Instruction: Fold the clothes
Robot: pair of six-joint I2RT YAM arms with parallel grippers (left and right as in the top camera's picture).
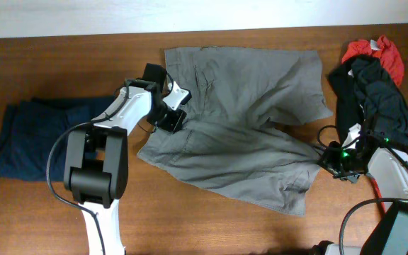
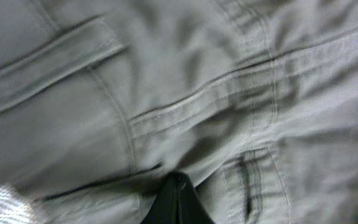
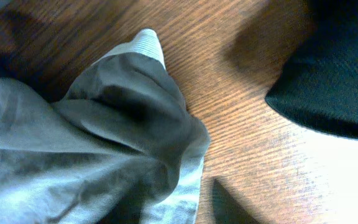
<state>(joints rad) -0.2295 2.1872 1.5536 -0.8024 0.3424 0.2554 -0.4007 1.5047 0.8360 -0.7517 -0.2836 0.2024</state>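
With the shorts [image 1: 239,134] spread on the surface [image 1: 48,227], the left hand [image 1: 172,119] pinched shut on the waist and the right hand's [image 1: 329,159] grip at the hem unclear, a thin pinch may slip mid-fold.

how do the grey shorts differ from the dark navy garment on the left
Pose: the mid-grey woven cotton shorts lie spread open and rumpled; the dark navy blue fabric garment sits in a compact folded block. Size: the shorts cover far more table than the navy garment. State: the left end effector and right end effector are at the shorts, neither at the navy garment. Both rest on the brown wooden table.
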